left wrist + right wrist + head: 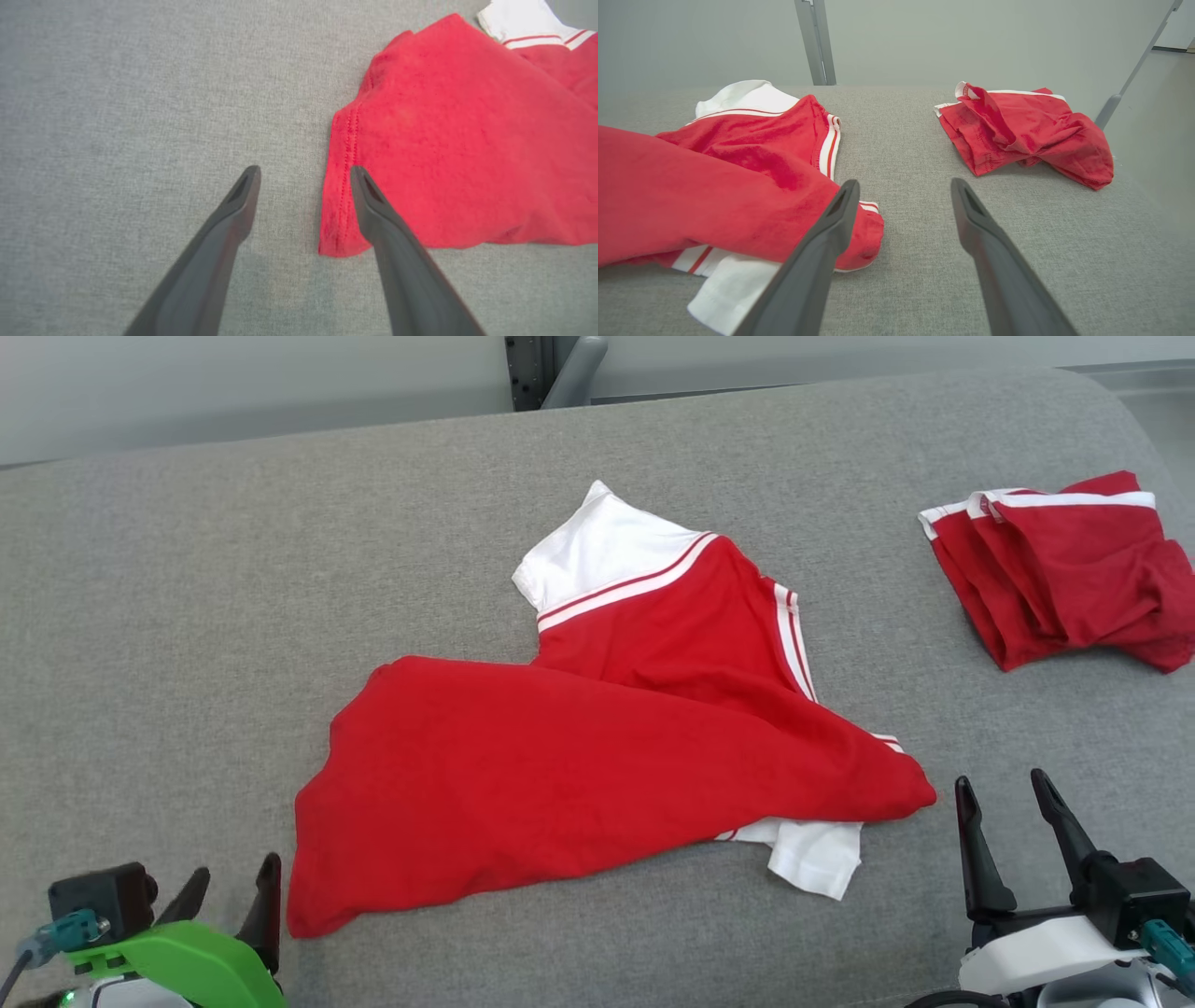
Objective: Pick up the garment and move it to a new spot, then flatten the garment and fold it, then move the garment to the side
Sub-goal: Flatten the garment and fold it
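Head view: red-and-white jersey garment [597, 775] lies mid grey fabric surface [187, 616], red body folded over, one white sleeve half hidden. Left gripper [235, 873] cut off by the bottom edge.
Left wrist view: jaws spread, empty, beside the red hem.
Right wrist view: right gripper [904, 183] spread, empty.

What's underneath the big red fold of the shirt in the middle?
A white sleeve pokes out from under the red shirt at its near right edge. Whatever else lies beneath is covered.
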`<state>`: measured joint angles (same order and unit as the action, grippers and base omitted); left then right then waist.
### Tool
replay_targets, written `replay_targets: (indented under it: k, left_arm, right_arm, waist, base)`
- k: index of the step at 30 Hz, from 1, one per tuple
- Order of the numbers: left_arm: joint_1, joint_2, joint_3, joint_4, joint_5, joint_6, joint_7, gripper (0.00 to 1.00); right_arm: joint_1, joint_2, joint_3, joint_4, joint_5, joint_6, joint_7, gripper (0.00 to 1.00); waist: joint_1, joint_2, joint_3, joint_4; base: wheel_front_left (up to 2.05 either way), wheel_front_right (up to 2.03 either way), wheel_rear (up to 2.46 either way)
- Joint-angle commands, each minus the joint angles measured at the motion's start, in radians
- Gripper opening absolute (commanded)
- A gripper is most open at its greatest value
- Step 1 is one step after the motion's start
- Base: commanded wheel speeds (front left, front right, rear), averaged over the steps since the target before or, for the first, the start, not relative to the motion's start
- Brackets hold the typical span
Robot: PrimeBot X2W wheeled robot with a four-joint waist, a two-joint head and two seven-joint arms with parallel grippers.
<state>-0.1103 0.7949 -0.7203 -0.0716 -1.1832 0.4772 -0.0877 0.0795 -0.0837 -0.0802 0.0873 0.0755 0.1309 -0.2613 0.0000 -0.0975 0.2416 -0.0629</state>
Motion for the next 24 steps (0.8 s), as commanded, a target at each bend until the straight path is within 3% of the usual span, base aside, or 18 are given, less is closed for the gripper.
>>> replay_targets:
  k: [1, 5, 9, 16, 17, 24]
  left_arm:
    - [-0.007, 0.019, 0.000, -0.049, 0.034, 0.031, -0.006, 1.00]
    - [-0.117, 0.013, -0.035, -0.160, 0.112, 0.052, 0.036, 1.00]
    - [-0.300, -0.079, -0.132, -0.153, 0.180, -0.003, 0.155, 1.00]
    - [-0.588, -0.315, -0.248, 0.149, 0.197, -0.155, 0.327, 1.00]
    - [-0.588, -0.315, -0.248, 0.149, 0.197, -0.155, 0.327, 1.00]
    - [-0.751, -0.479, -0.290, 0.443, 0.183, -0.292, 0.385, 1.00]
  right_arm:
    - [0.014, -0.005, -0.003, -0.007, 0.000, -0.001, -0.002, 1.00]
    - [0.010, -0.002, 0.000, -0.011, 0.000, -0.001, -0.002, 1.00]
    - [-0.023, 0.001, 0.011, -0.010, 0.003, -0.001, -0.002, 1.00]
    - [-0.067, 0.016, 0.025, -0.013, 0.013, -0.001, -0.002, 1.00]
    - [-0.067, 0.016, 0.025, -0.013, 0.013, -0.001, -0.002, 1.00]
    - [-0.078, 0.026, 0.023, -0.004, 0.019, -0.001, -0.002, 1.00]
  waist:
    - [0.0000, 0.0000, 0.003, -0.017]
    - [0.0000, 0.0000, 0.017, -0.037]
    - [0.0000, 0.0000, 0.043, -0.067]
    - [0.0000, 0.0000, 0.099, -0.140]
    - [0.0000, 0.0000, 0.099, -0.140]
    - [0.0000, 0.0000, 0.131, -0.207]
  base:
    - [0.00, 0.00, 0.00]
    - [0.00, 0.00, 0.00]
    - [0.00, 0.00, 0.00]
    - [0.00, 0.00, 0.00]
    - [0.00, 0.00, 0.00]
    - [0.00, 0.00, 0.00]
